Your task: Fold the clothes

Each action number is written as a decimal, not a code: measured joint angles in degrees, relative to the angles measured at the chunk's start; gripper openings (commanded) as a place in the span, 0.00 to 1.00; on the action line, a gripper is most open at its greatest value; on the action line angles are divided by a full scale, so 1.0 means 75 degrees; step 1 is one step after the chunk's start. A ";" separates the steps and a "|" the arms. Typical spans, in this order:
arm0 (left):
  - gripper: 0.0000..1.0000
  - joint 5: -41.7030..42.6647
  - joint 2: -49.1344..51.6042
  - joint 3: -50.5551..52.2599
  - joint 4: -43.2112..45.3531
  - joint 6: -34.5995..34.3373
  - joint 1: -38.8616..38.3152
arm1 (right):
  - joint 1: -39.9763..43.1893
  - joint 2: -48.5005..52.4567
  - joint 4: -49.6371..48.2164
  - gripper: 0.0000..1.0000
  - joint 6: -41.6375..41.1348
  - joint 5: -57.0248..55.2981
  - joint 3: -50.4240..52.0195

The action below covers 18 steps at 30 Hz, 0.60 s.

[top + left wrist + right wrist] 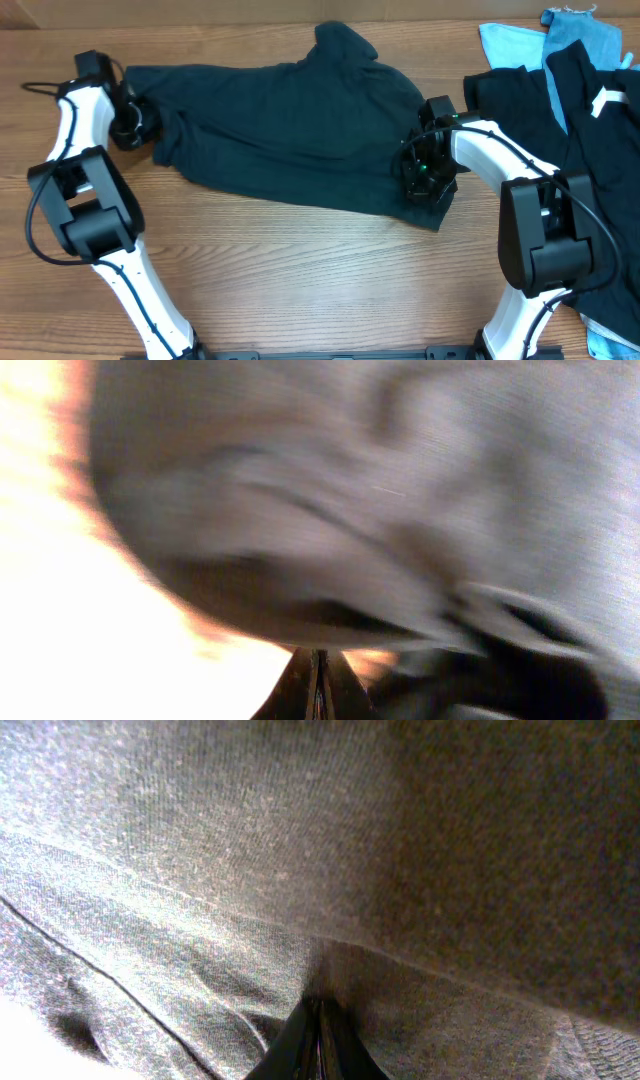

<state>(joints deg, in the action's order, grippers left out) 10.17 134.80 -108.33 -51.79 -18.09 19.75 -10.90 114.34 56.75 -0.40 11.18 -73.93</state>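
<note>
The black T-shirt (290,130) is lying lengthwise left-to-right across the table (300,290). The left claw (135,125) and right claw (428,180) are both pressed together, but only the right one is pinching an end of it.

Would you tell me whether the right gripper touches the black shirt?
Touching: the right wrist view shows the right gripper shut, its tips pressed into the black shirt.

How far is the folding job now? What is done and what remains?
Done: nothing looks folded yet. In hand: the black T-shirt lies crumpled mid-table; only the right gripper seems shut on an edge of it; the left gripper is empty. Left: folding this shirt, then the pile of black and light blue garments at the right.
</note>
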 measured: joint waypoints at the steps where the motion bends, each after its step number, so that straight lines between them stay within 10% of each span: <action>1: 0.04 -0.0082 0.0000 0.0000 -0.0015 0.0000 0.0224 | -0.0003 0.0000 -0.0003 0.06 0.0003 -0.0003 0.0000; 6: 0.05 0.0020 -0.0015 0.0000 -0.0052 0.0003 0.1478 | -0.0003 0.0000 -0.0015 0.06 0.0006 -0.0003 0.0000; 11: 0.54 0.1017 -0.0044 0.0000 -0.0207 0.0058 0.1617 | 0.0000 0.0000 -0.0020 0.06 -0.0003 -0.0003 0.0000; 18: 0.50 0.1437 -0.0044 0.0003 0.0370 -0.0216 0.0137 | -0.0003 0.0000 -0.0009 0.06 -0.0067 -0.0006 0.0000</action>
<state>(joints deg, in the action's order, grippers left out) 20.95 134.47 -108.31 -49.01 -19.70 20.78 -10.92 114.34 56.69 -0.91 11.14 -73.93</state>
